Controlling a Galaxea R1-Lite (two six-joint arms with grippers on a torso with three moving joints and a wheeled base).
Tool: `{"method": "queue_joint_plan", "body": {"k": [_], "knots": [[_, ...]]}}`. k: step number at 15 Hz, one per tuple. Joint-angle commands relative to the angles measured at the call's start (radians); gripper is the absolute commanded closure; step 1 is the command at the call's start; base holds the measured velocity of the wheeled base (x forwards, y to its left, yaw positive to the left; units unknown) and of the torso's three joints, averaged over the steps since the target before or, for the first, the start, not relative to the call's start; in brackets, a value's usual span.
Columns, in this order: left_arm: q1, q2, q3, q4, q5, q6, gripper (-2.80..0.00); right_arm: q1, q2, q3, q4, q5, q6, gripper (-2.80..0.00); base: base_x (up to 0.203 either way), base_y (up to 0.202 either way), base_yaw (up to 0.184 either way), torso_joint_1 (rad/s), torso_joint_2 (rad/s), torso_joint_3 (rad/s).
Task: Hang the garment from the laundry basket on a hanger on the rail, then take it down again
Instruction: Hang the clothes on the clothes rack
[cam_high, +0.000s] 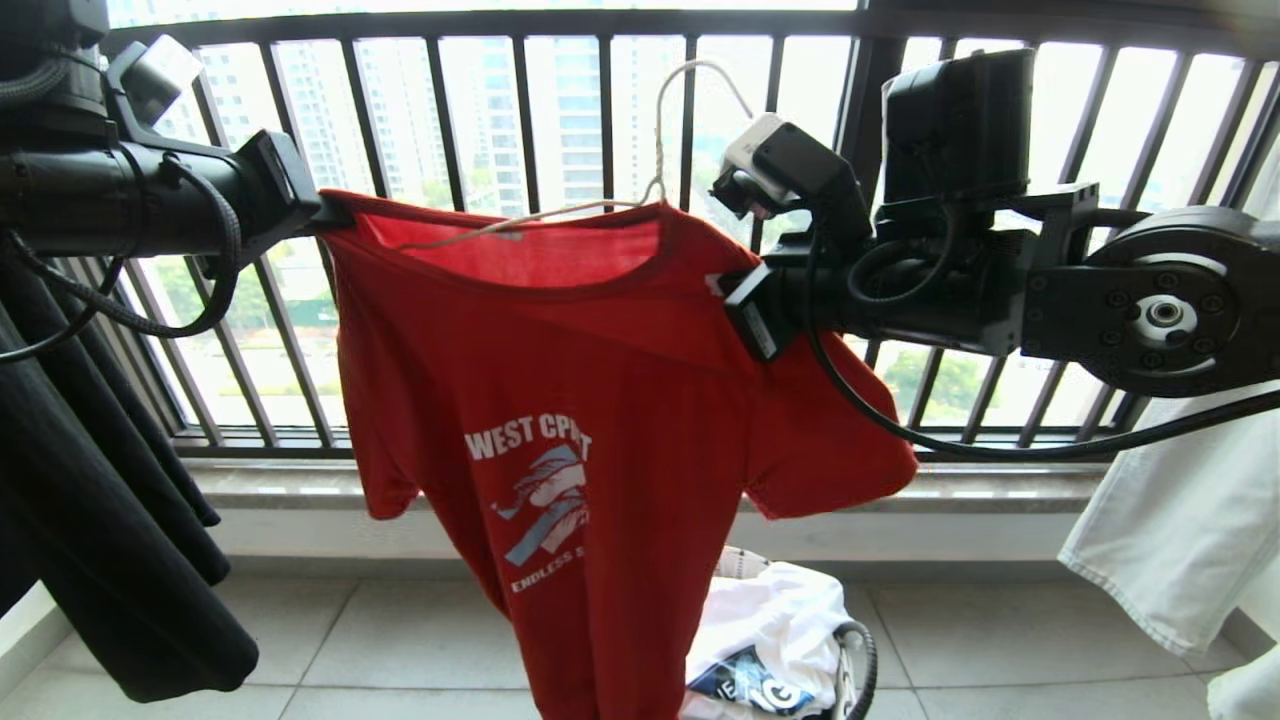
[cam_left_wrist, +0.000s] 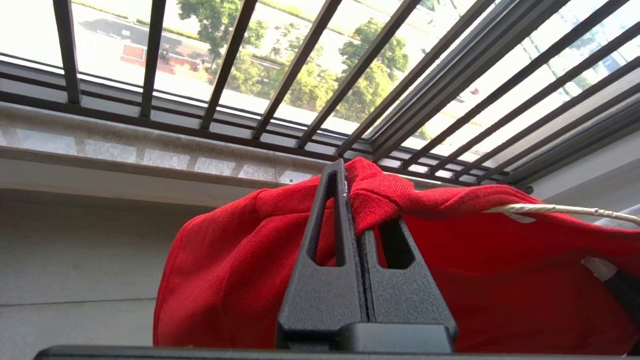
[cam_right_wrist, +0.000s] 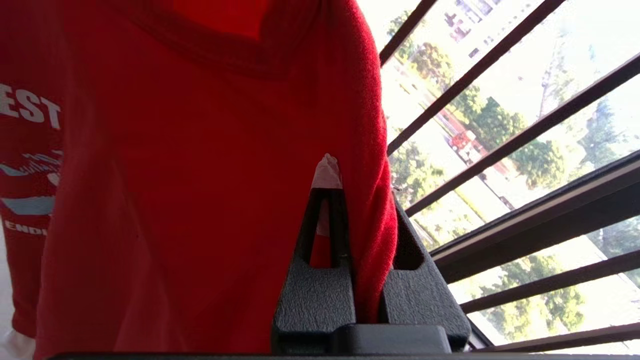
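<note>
While both pincers (cam_left_wrist: 350, 200) (cam_right_wrist: 345, 200) clench garment (cam_high: 600, 400), laundry basket (cam_high: 862, 650) holds white clothes (cam_high: 780, 620)

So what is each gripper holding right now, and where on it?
Both hold the red T-shirt. The left gripper pinches one shoulder, the right gripper the other shoulder's edge. The hanger sits in the neck opening.

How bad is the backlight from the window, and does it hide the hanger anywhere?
Head view: window bright but not blown out, hanger hook pale against glare, clearly readable; red T-shirt well lit. Left wrist view: hanger wire clear against red cloth. Right wrist view: outdoors overexposed, shirt sharp.
</note>
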Motion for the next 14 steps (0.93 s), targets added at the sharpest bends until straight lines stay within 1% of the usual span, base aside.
{"method": "queue_joint_plan", "body": {"k": [1, 3, 5, 7, 8, 9, 10, 11, 12, 14], "knots": [[-0.020, -0.005, 0.010, 0.000, -0.003, -0.003, 0.00, 0.017, 0.064, -0.052, -0.001, 0.023, 0.000, 0.00, 0.000, 0.000, 0.000, 0.000, 0.00, 0.000], [-0.034, -0.009, 0.011, 0.000, -0.001, -0.011, 0.00, 0.039, 0.105, -0.085, -0.002, 0.034, 0.021, 0.00, 0.000, 0.000, 0.000, 0.000, 0.00, 0.000], [-0.044, -0.032, 0.011, -0.002, 0.000, -0.037, 0.00, 0.063, 0.145, -0.118, -0.002, 0.040, 0.065, 0.00, 0.000, 0.000, 0.000, 0.000, 0.00, 0.000], [-0.049, -0.074, 0.017, -0.001, 0.000, -0.040, 0.00, 0.096, 0.161, -0.124, -0.003, 0.045, 0.074, 0.00, 0.000, 0.000, 0.000, 0.000, 0.00, 0.000], [-0.061, -0.097, 0.030, -0.002, 0.001, -0.035, 0.00, 0.111, 0.164, -0.124, -0.003, 0.045, 0.094, 0.00, 0.000, 0.000, 0.000, 0.000, 0.00, 0.000], [-0.097, -0.104, 0.024, -0.003, 0.003, -0.029, 0.00, 0.112, 0.162, -0.123, -0.004, 0.048, 0.123, 0.00, 0.000, 0.000, 0.000, 0.000, 0.00, 0.000], [-0.120, -0.103, -0.010, -0.007, 0.006, -0.015, 0.00, 0.111, 0.159, -0.123, -0.004, 0.065, 0.144, 0.00, 0.000, 0.000, 0.000, 0.000, 0.00, 0.000], [-0.139, -0.102, -0.052, -0.005, 0.009, 0.008, 0.00, 0.111, 0.153, -0.125, -0.004, 0.080, 0.151, 0.00, 0.000, 0.000, 0.000, 0.000, 0.00, 0.000], [-0.170, -0.098, -0.068, -0.002, 0.009, 0.028, 0.00, 0.110, 0.148, -0.121, -0.006, 0.086, 0.158, 0.00, 0.000, 0.000, 0.000, 0.000, 0.00, 0.000], [-0.260, -0.094, -0.082, 0.053, 0.011, 0.068, 0.00, 0.101, 0.145, -0.110, -0.088, 0.088, 0.229, 0.00, 0.000, 0.000, 0.000, 0.000, 0.00, 0.000]]}}
